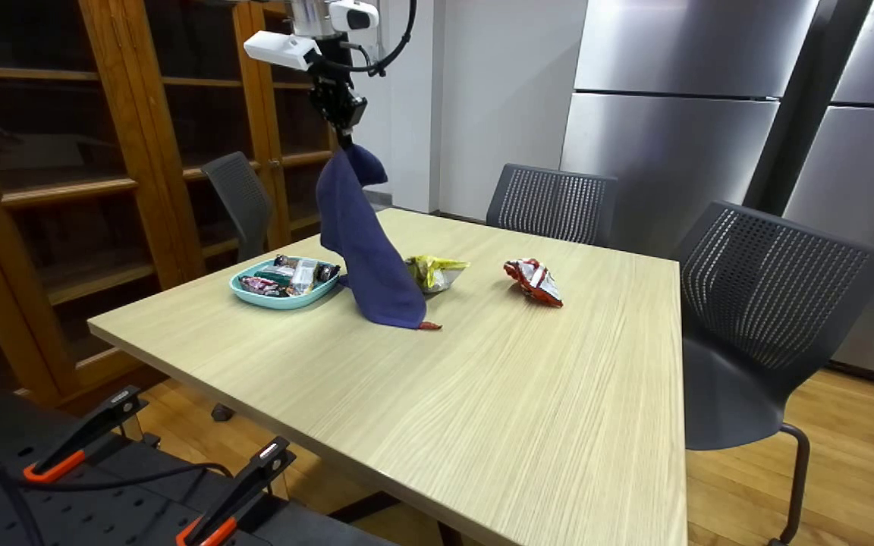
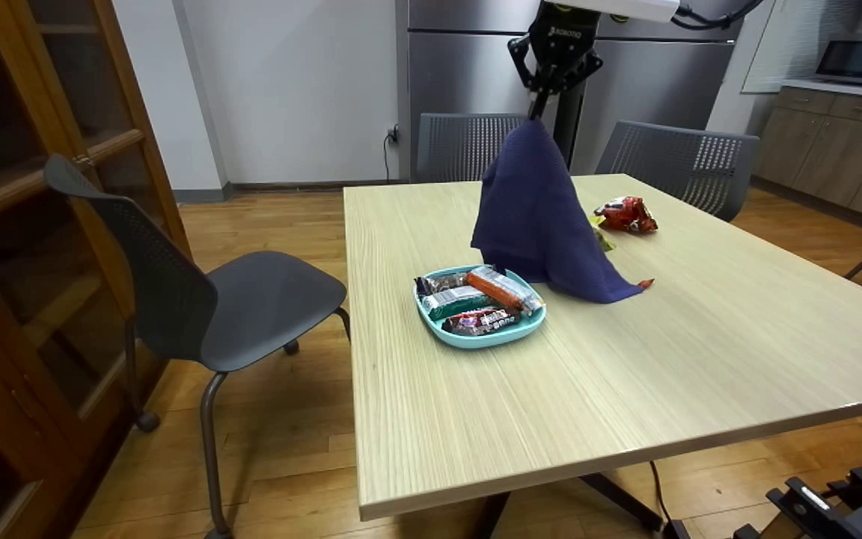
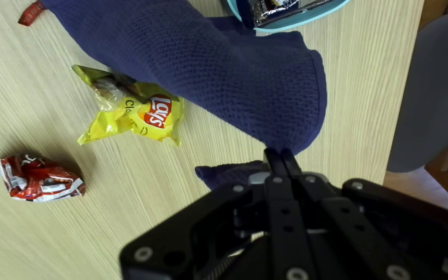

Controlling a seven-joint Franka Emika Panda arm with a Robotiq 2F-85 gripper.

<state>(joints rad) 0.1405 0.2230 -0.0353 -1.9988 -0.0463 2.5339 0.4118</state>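
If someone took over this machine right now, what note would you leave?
Gripper: shut, pinching the navy waffle-weave cloth.
Things: the cloth hangs down, its lower end apparently reaching the table. A turquoise tray of wrapped snack bars sits on one side of it, a yellow Lay's bag on the other, a red snack bag farther off. A small red tip of something shows at the cloth's lower corner.
Done: cloth gripped and hanging.
Remaining, most likely: letting the cloth go.
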